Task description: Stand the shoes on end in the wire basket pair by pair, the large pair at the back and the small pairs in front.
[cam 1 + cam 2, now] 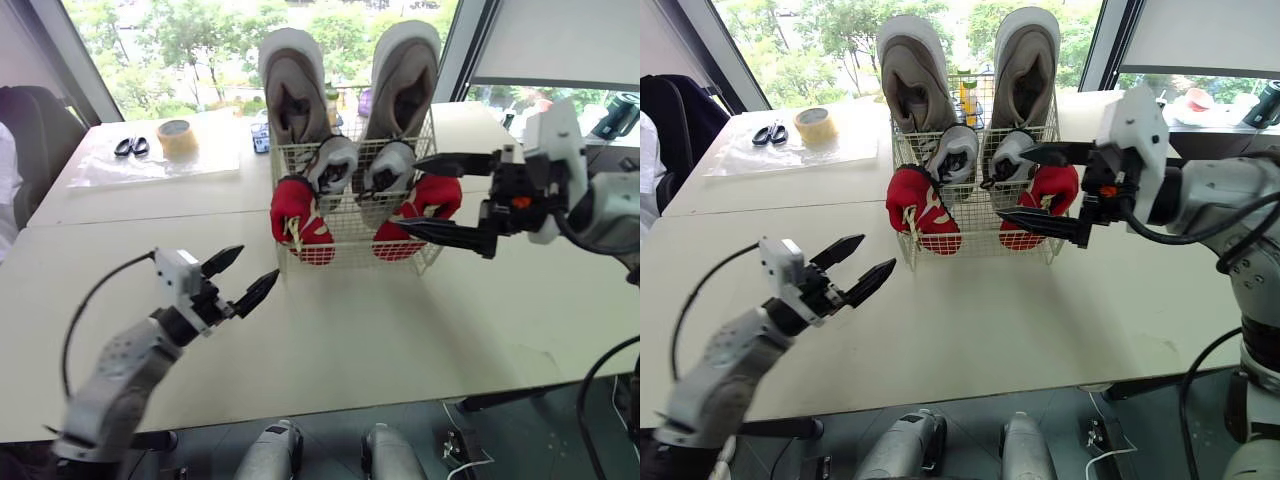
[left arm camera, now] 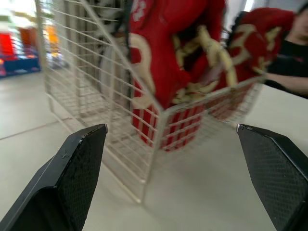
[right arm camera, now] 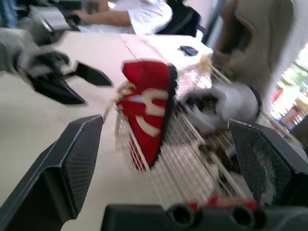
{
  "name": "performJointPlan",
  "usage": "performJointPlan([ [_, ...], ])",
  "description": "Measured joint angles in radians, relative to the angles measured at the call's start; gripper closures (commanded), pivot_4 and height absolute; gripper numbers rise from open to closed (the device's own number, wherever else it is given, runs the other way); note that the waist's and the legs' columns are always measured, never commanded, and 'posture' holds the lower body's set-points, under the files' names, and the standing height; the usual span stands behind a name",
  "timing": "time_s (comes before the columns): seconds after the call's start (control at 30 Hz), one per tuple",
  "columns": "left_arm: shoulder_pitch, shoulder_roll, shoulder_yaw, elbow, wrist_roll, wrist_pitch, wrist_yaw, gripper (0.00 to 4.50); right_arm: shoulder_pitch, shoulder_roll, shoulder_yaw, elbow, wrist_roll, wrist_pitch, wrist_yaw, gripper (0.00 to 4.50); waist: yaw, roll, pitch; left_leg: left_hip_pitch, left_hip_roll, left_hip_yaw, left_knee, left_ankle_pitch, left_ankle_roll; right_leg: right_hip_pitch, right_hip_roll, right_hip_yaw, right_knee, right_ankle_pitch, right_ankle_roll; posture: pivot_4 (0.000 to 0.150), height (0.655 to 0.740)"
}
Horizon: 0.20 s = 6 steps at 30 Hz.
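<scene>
The wire basket [image 1: 350, 238] stood at 12 o'clock on the desk [image 1: 400, 330], and every pair appeared to be in it. The large grey pair [image 1: 293, 90] stood on end at the back, the small grey pair [image 1: 336, 165] in the middle, and the two red shoes at the front corners.

By my reading, the coming move turned on the right red shoe [image 1: 432, 198] at the basket's 4 o'clock corner. It stood roughly upright, its lower end inside the wire. Its upper end leaned out over the rim toward 3 o'clock, so it looked less squarely seated than the left red shoe [image 1: 295, 215] at the 8 o'clock corner.

The right hand [image 1: 410, 195] was much the nearer. It reached in level from 3 o'clock with its forearm roughly parallel to the basket's front. Its fingers were spread wide, one above the leaning shoe and one below, bracketing it without pinching it. Whether either finger touched the shoe could not be told.

The left hand [image 1: 258, 262] hung over bare desk at 7 o'clock from the basket, close to its front left corner. Its fingers were also spread, held nothing, and pointed toward the left red shoe.

Any straightening of the right shoe would probably fall to the right hand, pushing the top back toward 9 o'clock.
</scene>
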<state>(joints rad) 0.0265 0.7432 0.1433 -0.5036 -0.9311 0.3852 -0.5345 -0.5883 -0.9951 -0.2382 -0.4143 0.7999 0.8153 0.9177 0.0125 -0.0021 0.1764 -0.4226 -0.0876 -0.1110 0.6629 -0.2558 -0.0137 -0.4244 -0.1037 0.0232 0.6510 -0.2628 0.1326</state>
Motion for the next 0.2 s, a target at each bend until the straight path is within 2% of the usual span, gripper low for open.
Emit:
performJointPlan([
  [0.07,-0.028,0.083,0.079,-0.01,-0.101,0.098,-0.016,0.06,0.089,-0.019,-0.05,0.006,-0.014,-0.002,0.003,0.0,0.001,0.0,0.0,0.0,0.0,0.0,0.0,0.0,0.0,0.001,0.0,0.0,0.0,0.0,0.0,0.15,0.74],
  [0.2,-0.106,0.17,0.176,-0.001,-0.195,0.199,-0.046,0.06,0.224,-0.039,-0.132,-0.007,-0.031,-0.009,0.008,0.0,-0.001,0.001,0.0,0.001,0.0,0.001,0.0,0.0,0.0,0.001,0.0,0.0,0.0,0.0,0.0,0.15,0.74],
])
